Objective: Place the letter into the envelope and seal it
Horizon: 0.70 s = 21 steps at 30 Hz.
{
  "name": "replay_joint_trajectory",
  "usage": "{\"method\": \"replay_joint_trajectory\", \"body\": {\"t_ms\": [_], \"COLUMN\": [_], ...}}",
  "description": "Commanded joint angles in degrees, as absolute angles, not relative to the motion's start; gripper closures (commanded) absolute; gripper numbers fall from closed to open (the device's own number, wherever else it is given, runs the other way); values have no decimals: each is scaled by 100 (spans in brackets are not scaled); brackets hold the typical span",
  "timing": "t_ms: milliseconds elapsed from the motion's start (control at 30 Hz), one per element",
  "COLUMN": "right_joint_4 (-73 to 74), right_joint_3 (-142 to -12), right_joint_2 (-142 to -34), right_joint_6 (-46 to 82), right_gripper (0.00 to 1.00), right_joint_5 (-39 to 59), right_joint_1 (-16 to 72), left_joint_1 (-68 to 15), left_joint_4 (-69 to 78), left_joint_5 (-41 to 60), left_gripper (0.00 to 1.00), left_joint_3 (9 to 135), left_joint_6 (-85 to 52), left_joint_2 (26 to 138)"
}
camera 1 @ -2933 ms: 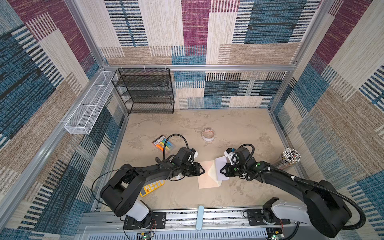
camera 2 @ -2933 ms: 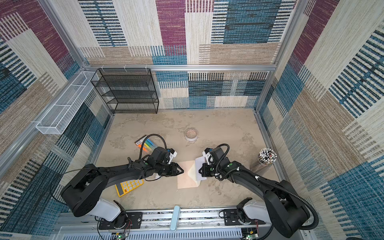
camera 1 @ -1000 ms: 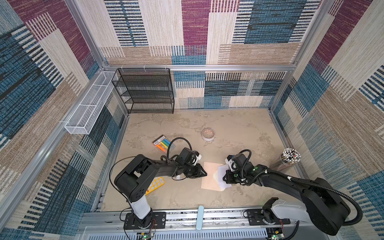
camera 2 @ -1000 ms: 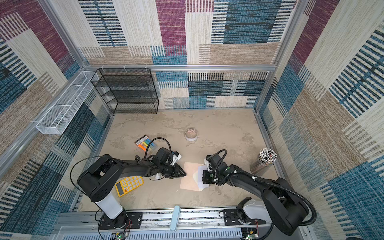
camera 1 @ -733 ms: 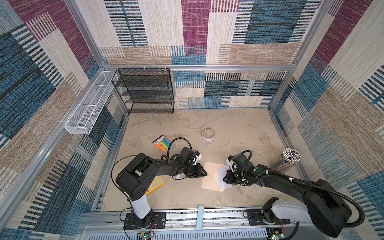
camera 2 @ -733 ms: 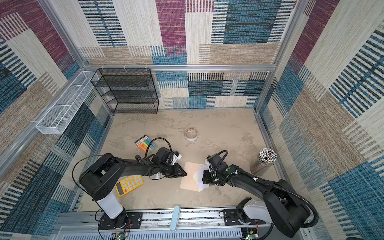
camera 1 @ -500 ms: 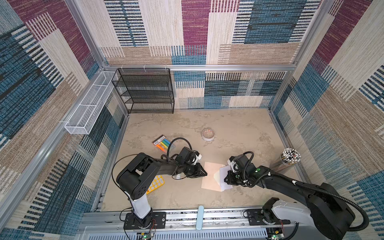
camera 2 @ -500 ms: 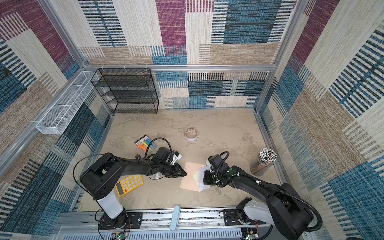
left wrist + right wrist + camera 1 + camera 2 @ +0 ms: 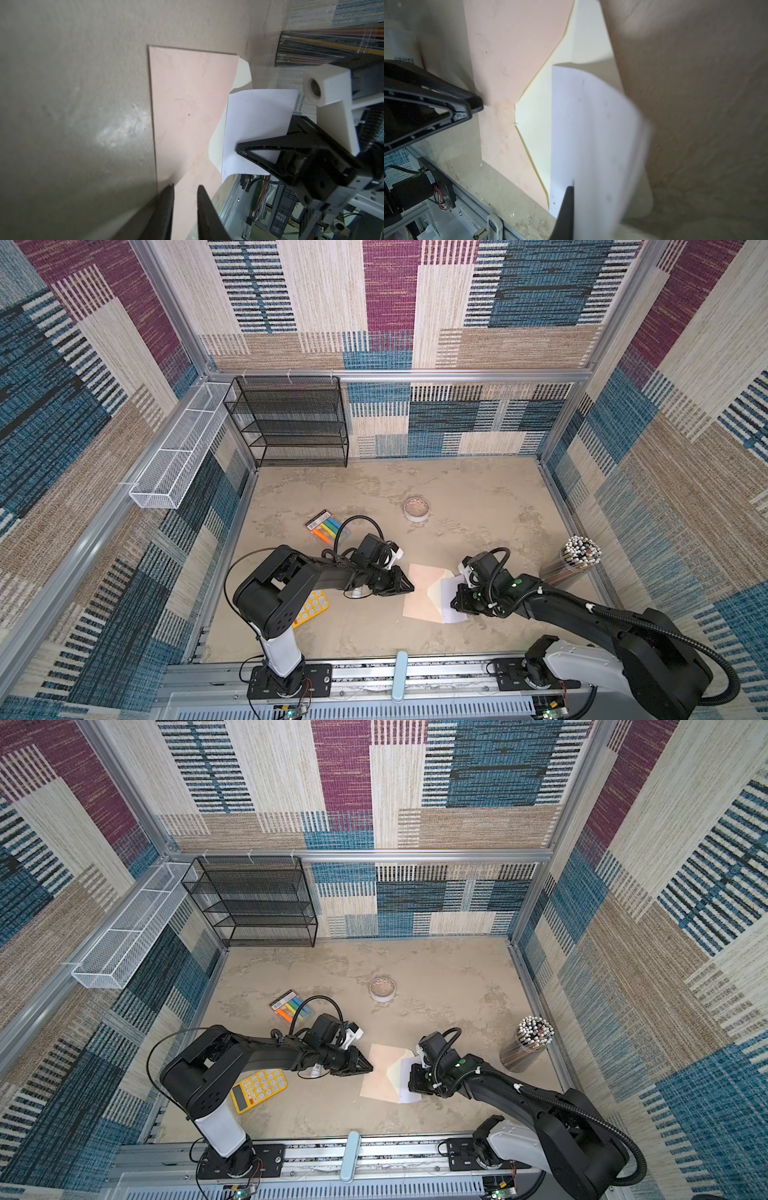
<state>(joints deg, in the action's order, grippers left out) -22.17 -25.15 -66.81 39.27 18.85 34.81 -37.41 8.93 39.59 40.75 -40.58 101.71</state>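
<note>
Envelope (image 9: 417, 591) lies flat on desk (image 9: 478, 497), flap (image 9: 542, 124) folded open on its right side, cream inside facing up. Letter (image 9: 452, 614) is not inside. It overlaps envelope's flap side only, leading edge over the cream and short of the pink panel, one corner sticking out past envelope's near edge. Sheet is bowed, trailing part lifted off the desk.

Right pincer (image 9: 456, 600) sits just right of envelope, clenched on letter near its trailing edge. Left pincer (image 9: 407, 587) is low at envelope's left edge, tips touching the paper there. Its jaws stand partly apart, released, grasping nothing, pink paper showing in the gap. Can't tell how hard it bears down.

Yellow calculator (image 9: 259, 1090) lies well left of envelope. Clear cup of pencils (image 9: 575, 562) stands well right of envelope. Pack of highlighters (image 9: 326, 526) and roll of tape (image 9: 417, 508) sit behind envelope, apart from it.
</note>
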Motion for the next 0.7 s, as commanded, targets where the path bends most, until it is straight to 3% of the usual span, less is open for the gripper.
{"method": "replay_joint_trajectory", "body": {"t_ms": [0, 667], "right_joint_4": [-2132, -1772], "right_joint_3": [-2546, -2810], "right_joint_2": [-6777, -7251], "right_joint_6": [4058, 4131], "right_gripper": [100, 100], "right_joint_5": [1819, 1854], "right_joint_1": [3489, 3481], "left_joint_1": [-3744, -3744], "left_joint_4": [-49, 24], "left_joint_5": [2911, 3019], "left_gripper": [75, 75], "left_joint_3": [4002, 3971], "left_joint_6": [-4079, -4037], "left_joint_2": [10275, 10222]}}
